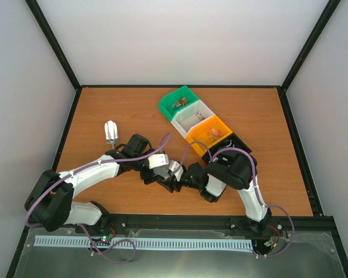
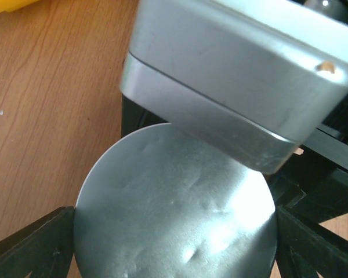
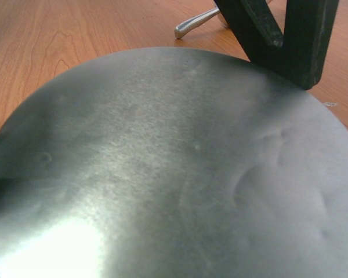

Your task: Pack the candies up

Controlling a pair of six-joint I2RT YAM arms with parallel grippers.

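Observation:
Candies [image 1: 178, 105] lie in the green bin [image 1: 169, 106], and more candies [image 1: 213, 132] in the orange bin [image 1: 198, 138]. Both grippers meet at mid-table round a small round jar [image 1: 175, 169]. In the left wrist view its silvery flat face [image 2: 174, 214] spans the gap between my two black fingers [image 2: 40, 243], and the left gripper [image 2: 175, 231] is still closing on it. In the right wrist view the same jar [image 3: 174, 168] fills the jaws of the right gripper [image 3: 180, 231] and hides its fingers. The right gripper's silver body [image 2: 232, 75] shows just beyond the jar.
The white bin [image 1: 185, 123] and the black bin [image 1: 239, 143] stand in one diagonal row with the green and orange ones at the back right. A shiny metal scoop [image 1: 111, 132] lies on the wooden table [image 1: 104, 110] to the left; its handle [image 3: 194, 24] shows beyond the jar.

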